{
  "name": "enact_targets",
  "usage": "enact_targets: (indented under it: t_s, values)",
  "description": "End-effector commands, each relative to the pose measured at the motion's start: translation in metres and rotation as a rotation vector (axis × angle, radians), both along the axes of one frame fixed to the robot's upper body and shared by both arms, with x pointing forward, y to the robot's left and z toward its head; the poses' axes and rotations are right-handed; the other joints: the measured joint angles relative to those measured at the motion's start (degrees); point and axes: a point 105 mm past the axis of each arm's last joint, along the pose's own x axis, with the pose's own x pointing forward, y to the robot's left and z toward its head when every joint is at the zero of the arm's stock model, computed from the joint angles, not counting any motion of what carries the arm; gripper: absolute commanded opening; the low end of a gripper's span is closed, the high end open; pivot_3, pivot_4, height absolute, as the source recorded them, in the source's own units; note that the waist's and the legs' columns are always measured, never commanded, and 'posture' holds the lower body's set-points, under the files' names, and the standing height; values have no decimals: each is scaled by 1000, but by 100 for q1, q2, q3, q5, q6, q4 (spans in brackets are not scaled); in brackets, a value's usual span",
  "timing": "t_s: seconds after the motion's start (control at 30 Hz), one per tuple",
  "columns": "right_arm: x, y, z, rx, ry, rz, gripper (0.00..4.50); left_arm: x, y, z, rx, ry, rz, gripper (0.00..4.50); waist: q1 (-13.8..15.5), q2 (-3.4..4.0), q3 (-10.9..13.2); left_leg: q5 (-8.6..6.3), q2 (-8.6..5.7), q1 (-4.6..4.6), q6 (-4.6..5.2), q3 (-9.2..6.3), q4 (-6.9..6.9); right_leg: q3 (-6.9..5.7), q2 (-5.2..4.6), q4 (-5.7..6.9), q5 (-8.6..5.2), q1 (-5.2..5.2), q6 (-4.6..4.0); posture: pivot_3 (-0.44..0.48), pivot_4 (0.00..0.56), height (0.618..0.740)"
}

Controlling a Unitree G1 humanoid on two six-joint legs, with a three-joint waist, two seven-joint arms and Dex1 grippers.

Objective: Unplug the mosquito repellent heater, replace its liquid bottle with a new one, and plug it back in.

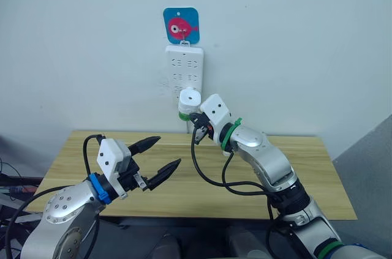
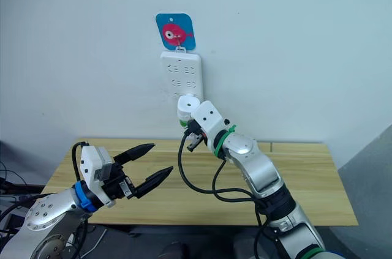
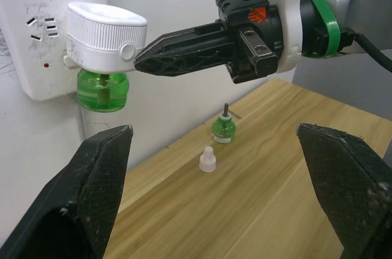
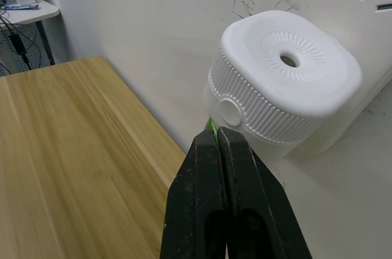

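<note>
Although it is small and surely light, the mosquito repellent heater (image 1: 190,101) sits plugged into the lower part of the white power strip (image 1: 184,66) on the wall above the bench (image 1: 294,167), so in the head views I judge its prongs, not its weight, will resist a pull. From there the right gripper (image 1: 197,122) reaches up to the heater's lower side, and the left gripper (image 1: 162,156) hovers over the bench with its jaws wide apart, holding nothing.

Seen from the left wrist, the heater's ribbed white shell looks stiff and offers grip on its flanks; the green liquid bottle (image 3: 102,89) under it is smooth and probably slippery. The right jaws are pressed together, their tip at the small round button on the heater's side, touching or nearly so. On the bench behind stand a capless green bottle (image 3: 223,128) with bare wick and a loose white cap (image 3: 207,159) near it.

From the right wrist, the closed jaws point at the heater just below that button, clamping nothing.
</note>
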Motion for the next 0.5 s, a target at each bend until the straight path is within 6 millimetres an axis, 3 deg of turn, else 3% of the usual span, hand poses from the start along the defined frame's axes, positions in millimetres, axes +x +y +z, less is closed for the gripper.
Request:
enact_targets:
  t_s: [0.03,0.5]
  values:
    - [0,1,23,49,-71,0,51,-1,-3,5,12,-28,-21,4500,0,0,0,0,0,0,0,0,0,0,0,0,0,0,0,-62,75,740]
    - [12,-1,25,54,-81,-80,51,2,-5,5,11,-28,-30,4500,-1,1,0,0,0,0,0,0,0,0,0,0,0,0,0,-69,75,740]
